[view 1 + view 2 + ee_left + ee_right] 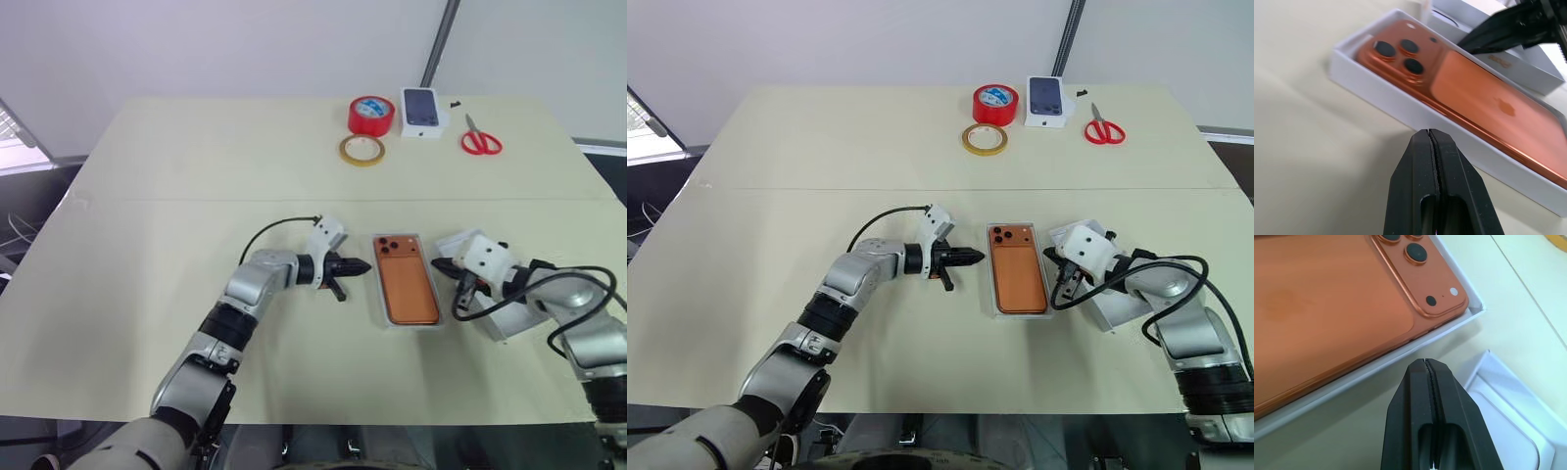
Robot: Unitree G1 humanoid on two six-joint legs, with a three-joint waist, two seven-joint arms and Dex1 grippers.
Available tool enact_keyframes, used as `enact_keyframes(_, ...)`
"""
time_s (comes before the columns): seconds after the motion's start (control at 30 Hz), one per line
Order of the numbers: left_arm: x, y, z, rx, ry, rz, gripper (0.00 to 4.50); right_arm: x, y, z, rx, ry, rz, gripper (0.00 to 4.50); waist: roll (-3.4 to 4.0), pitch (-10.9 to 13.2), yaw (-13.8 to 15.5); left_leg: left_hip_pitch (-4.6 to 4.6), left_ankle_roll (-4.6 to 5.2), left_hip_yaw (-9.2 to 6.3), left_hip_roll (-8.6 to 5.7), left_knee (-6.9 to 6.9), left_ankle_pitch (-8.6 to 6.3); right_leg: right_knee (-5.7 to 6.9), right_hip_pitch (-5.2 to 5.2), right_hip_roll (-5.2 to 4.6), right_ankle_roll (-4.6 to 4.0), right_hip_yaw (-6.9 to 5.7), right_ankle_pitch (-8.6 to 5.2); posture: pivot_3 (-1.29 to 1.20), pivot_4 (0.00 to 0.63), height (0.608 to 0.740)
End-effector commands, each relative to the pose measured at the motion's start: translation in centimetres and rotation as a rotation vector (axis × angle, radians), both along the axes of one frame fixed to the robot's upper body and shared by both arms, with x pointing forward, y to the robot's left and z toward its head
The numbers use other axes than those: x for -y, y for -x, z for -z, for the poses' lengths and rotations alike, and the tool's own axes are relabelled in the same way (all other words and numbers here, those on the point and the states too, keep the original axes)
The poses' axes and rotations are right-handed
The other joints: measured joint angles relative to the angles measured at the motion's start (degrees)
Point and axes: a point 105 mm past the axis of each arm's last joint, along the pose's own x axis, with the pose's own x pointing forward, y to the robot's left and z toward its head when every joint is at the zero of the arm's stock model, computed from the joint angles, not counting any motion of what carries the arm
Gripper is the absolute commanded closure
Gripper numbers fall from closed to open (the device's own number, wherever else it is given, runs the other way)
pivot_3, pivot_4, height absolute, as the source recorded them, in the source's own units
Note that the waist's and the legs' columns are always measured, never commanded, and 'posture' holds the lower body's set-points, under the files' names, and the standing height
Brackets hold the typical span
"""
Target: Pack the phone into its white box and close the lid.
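Observation:
The orange phone lies back up in the white box, a shallow tray at the table's middle, with its three lenses at the far end. My left gripper is shut and empty. It points at the tray's left wall, just short of it. My right gripper is also shut and empty, with its tip close to the tray's right rim near the camera corner. The white lid lies on the table to the right, partly under my right arm.
At the far side of the table are a red tape roll, a yellow tape ring, a small white box printed with a dark phone and red scissors. A seam crosses the table top.

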Motion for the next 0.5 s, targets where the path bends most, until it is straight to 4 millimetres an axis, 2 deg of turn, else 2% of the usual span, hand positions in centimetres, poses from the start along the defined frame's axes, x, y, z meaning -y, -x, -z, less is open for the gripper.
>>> enact_keyframes(0.03, -0.1, -0.6, -2.3, 0.095, 0.053, -0.013, 4.47, 1.3, -1.5, -0.7, 0.08, 0.041, 0.079, 4.5, 0.01, 0.0, -0.01, 0.0, 0.0, 0.0, 0.0, 0.01, 0.0, 0.01, 0.0, 0.0, 0.0, 0.0, 0.0, 0.0, 0.15, 0.74)
enact_keyframes(0.17, -1.4, -0.8, -2.9, 0.141, 0.064, -0.035, 4.47, 1.6, -1.8, -1.0, 0.101, 0.035, 0.096, 4.5, 0.01, -0.01, -0.02, 0.0, -0.04, 0.01, 0.0, 0.01, 0.02, 0.01, -0.01, 0.0, 0.0, 0.0, 0.0, 0.0, 0.15, 0.74)
enact_keyframes(0.27, -3.2, -1.3, -3.5, 0.202, 0.054, -0.067, 4.47, 0.7, -1.0, -1.7, 0.083, -0.042, 0.061, 4.5, 0.01, -0.01, -0.13, 0.0, -0.05, 0.01, 0.01, 0.01, 0.03, 0.02, -0.01, 0.0, 0.0, 0.0, 0.0, 0.0, 0.15, 0.74)
enact_keyframes(0.33, -4.6, -1.3, -4.2, 0.172, 0.082, -0.068, 4.47, -0.1, 0.2, -1.8, 0.034, -0.113, 0.023, 4.5, 0.01, -0.01, -0.09, 0.01, -0.07, 0.0, 0.03, 0.0, 0.04, 0.05, -0.02, 0.01, 0.0, 0.0, 0.0, 0.0, 0.15, 0.74)
enact_keyframes(0.43, -6.8, -1.1, -5.1, 0.179, 0.084, -0.055, 3.63, -0.2, 1.3, -3.1, 0.016, -0.236, 0.037, 3.63, 0.01, -0.01, -0.1, 0.0, -0.04, 0.0, 0.03, 0.0, 0.02, 0.04, -0.01, 0.01, 0.0, 0.0, 0.0, 0.0, 0.15, 0.74)
enact_keyframes(0.5, -8.1, -1.2, -5.7, 0.229, 0.063, -0.073, 2.74, 0.5, 1.6, -4.0, 0.043, -0.242, 0.074, 2.69, 0.02, -0.01, -0.02, 0.0, -0.02, 0.0, 0.03, 0.01, 0.01, 0.04, -0.01, 0.0, 0.0, 0.0, 0.0, 0.0, 0.15, 0.74)
